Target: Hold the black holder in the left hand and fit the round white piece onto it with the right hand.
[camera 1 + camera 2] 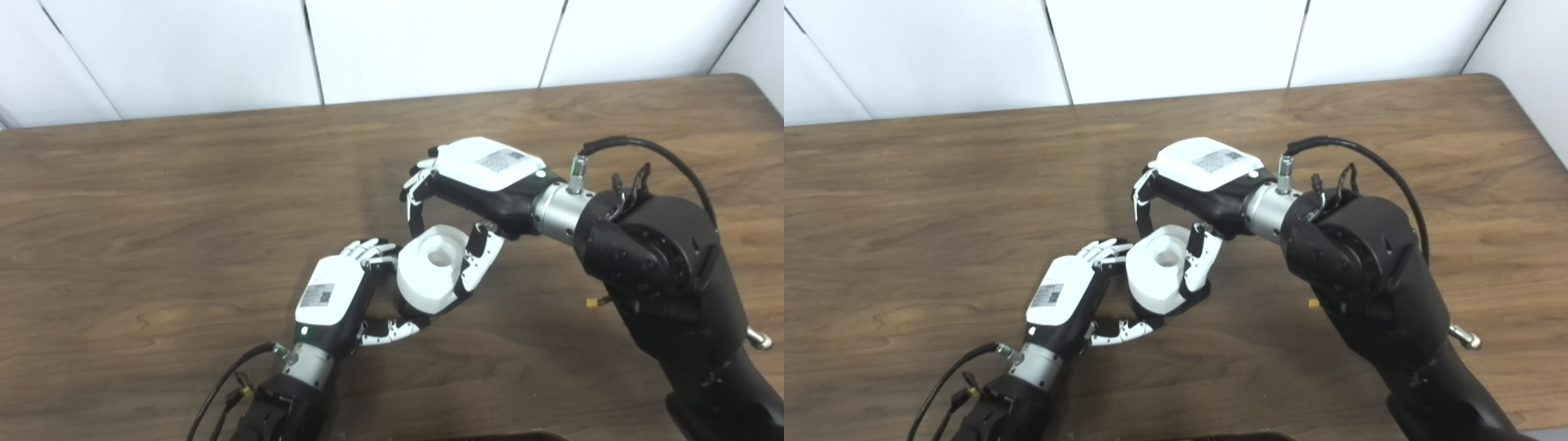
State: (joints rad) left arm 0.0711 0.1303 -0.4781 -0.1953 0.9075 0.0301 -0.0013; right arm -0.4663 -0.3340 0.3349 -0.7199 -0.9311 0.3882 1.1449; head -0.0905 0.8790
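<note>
Two hands met over one round white piece (pixel 432 269), which sat low above the table (pixel 184 202) near its middle, centre hole facing up. The black holder (pixel 416 308) barely showed: only a dark edge under the white piece's lower rim, the rest hidden by the piece and the fingers. Looked like the white piece was already sitting on or over the holder, but seating depth couldn't be told.

The right hand (pixel 465 202) reached in from above, pinching the white piece: fingers (pixel 416 208) curled down on its far side, thumb (pixel 478 263) pressed along its near right side. So closed on the piece, not released.

The left hand (pixel 343 294) came in from below left, fingers at the piece's left edge and thumb (pixel 392 329) wrapped under it. It appeared to grip the holder from beneath, though the contact itself was hidden.

Progress, as a judgement: both parts picked up and brought together, fit underway or near done. Left: press fully home if not seated, then the right hand lets go.

Nothing else lay on the wood. White wall panels (pixel 429 43) behind.
</note>
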